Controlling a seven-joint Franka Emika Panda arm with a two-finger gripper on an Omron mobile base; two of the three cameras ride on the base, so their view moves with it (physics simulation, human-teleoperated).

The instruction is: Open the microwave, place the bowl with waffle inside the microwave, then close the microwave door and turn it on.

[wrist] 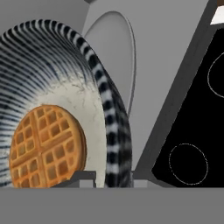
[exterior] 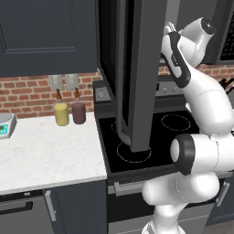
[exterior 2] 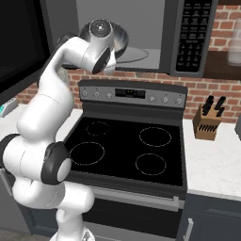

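The microwave [exterior 2: 155, 28] stands open above the stove, showing its light grey inside and round glass plate [exterior 2: 136, 55]. Its door [exterior: 137, 68] swings out to the left, edge-on in the left base view. My gripper [wrist: 111, 179] is shut on the streaked rim of the bowl [wrist: 52, 74], which I hold at the microwave's opening, just over the glass plate [wrist: 118, 52]. The golden grid-patterned waffle [wrist: 46, 146] lies in the bowl's pale centre. In the right base view the bowl [exterior 2: 121, 36] peeks out behind my wrist, which hides the fingers.
The microwave's keypad [exterior 2: 193, 37] is on its right side. A black stove [exterior 2: 127, 146] with four burner rings lies below. A knife block [exterior 2: 207, 123] stands on the right counter. On the left counter [exterior: 45, 155] are a yellow jar [exterior: 61, 114], a maroon jar [exterior: 78, 112] and a scale [exterior: 4, 125].
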